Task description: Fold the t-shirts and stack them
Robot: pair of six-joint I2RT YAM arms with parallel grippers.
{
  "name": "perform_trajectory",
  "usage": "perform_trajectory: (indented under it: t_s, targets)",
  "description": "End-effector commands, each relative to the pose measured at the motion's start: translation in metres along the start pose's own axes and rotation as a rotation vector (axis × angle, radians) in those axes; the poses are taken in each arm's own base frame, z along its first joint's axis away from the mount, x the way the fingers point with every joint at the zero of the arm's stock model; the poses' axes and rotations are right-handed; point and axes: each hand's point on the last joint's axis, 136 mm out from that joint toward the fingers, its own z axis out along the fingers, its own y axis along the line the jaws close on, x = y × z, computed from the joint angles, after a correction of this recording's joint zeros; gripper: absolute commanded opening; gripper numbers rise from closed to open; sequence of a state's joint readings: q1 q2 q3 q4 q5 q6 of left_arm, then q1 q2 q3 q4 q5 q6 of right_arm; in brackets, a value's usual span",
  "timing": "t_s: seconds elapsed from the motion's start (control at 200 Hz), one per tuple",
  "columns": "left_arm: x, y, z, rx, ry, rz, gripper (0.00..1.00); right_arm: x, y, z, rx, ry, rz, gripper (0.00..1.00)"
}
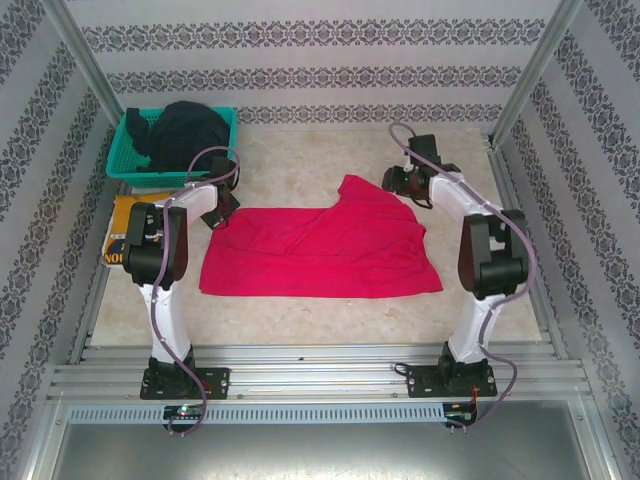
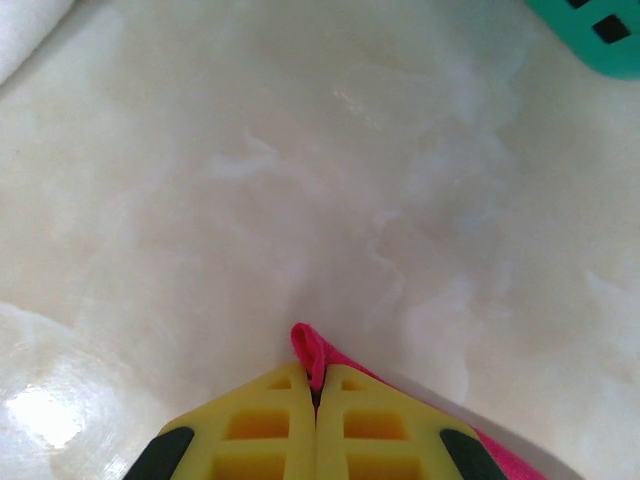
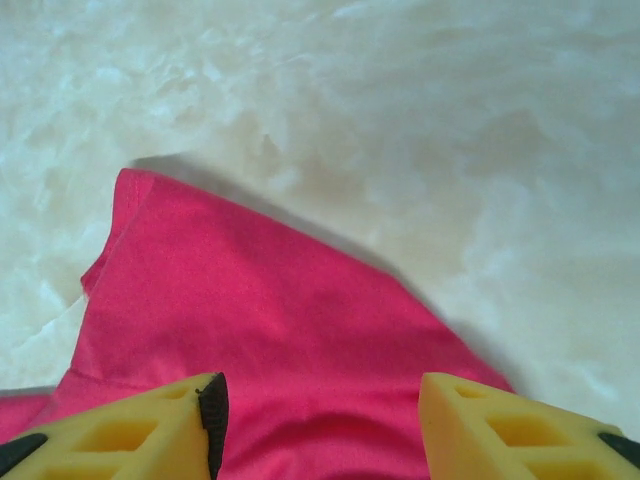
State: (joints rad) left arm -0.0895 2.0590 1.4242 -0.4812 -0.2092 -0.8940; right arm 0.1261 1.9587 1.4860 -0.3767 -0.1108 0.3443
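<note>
With left gripper [image 2: 316, 385], pinches the far-left corner of one plain red t-shirt [image 1: 320, 250], spread wrinkled mid-table [image 1: 300, 320]; with right gripper [image 3: 320, 400], hovers spread open over its far-right part. Counts also one folded mustard-yellow t-shirt [image 1: 122, 212] at left and one dark heap [image 1: 185, 130], number unclear, in one teal basket [image 1: 122, 155] far left.

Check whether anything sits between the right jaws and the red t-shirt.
Nothing visible does. The right jaws stand open right over the red t-shirt, with bare cloth showing between them and the pale table beyond it. The left jaws are shut on a fold at the shirt's edge.
</note>
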Motion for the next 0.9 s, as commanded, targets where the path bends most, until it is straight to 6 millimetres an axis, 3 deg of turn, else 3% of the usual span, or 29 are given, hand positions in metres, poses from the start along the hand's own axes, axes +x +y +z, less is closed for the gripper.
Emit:
perform_trajectory:
  t_s: [0.0, 0.165, 0.34, 0.689, 0.819, 0.894]
  targets:
    - [-0.008, -0.003, -0.007, 0.033, -0.015, -0.001, 0.00, 0.009, 0.010, 0.019, -0.012, 0.116, -0.145, 0.52]
    - [-0.010, -0.004, -0.008, 0.034, -0.019, 0.006, 0.00, 0.011, 0.015, 0.049, -0.030, 0.211, -0.187, 0.49]
    - [-0.011, -0.005, -0.008, 0.035, -0.019, 0.008, 0.00, 0.014, 0.018, 0.065, -0.023, 0.279, -0.217, 0.47]
    - [-0.011, -0.003, -0.008, 0.038, -0.013, 0.004, 0.00, 0.035, -0.016, 0.079, 0.169, 0.426, -0.343, 0.41]
    - [-0.012, -0.003, -0.008, 0.041, -0.014, 0.002, 0.00, 0.042, -0.014, 0.083, 0.151, 0.455, -0.362, 0.27]
    - [-0.013, -0.003, -0.009, 0.043, -0.015, -0.001, 0.00, 0.046, -0.012, 0.085, 0.134, 0.475, -0.364, 0.14]
